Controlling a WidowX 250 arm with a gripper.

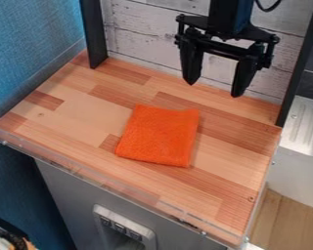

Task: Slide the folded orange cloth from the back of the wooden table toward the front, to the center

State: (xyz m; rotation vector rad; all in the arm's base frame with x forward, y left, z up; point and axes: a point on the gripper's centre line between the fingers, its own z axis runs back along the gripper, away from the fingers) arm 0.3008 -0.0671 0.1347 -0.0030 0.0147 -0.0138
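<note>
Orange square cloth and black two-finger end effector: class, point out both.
Orange square cloth (160, 135), camera view: middle of its top face.
Black two-finger end effector (214, 90), camera view: midway between its fingertips.

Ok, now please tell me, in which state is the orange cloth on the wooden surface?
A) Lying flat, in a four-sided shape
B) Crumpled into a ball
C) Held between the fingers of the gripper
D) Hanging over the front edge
A: the orange cloth lies flat on the wooden surface with four sides visible, while the open gripper hangs above, apart from it.
</note>
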